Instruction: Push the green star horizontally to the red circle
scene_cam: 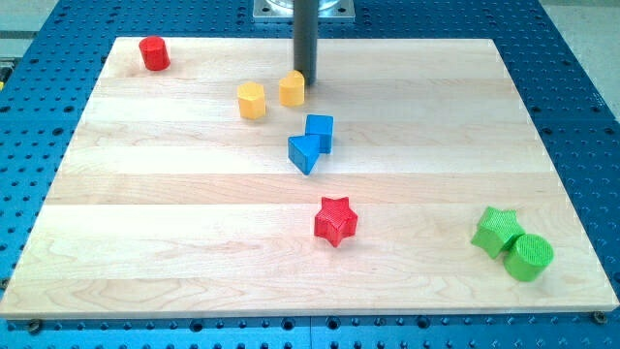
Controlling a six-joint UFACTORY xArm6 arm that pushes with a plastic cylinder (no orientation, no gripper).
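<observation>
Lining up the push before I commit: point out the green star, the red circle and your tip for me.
green star (497,231): camera view, centre of its top face.
red circle (153,51): camera view, middle of the block.
my tip (305,81): camera view, rod's very lower end, beside a yellow block (292,88).

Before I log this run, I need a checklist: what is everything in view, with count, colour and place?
Cylinder: one, red, top left corner.
Blocks: two, yellow, top centre.
Cube: one, blue, centre.
Triangular block: one, blue, touching the cube.
Star: one, red, lower centre.
Star: one, green, lower right.
Cylinder: one, green, touching the green star.
Board: one, light wood, on a blue perforated table.
My tip: one dark rod, beside the right yellow block.
</observation>
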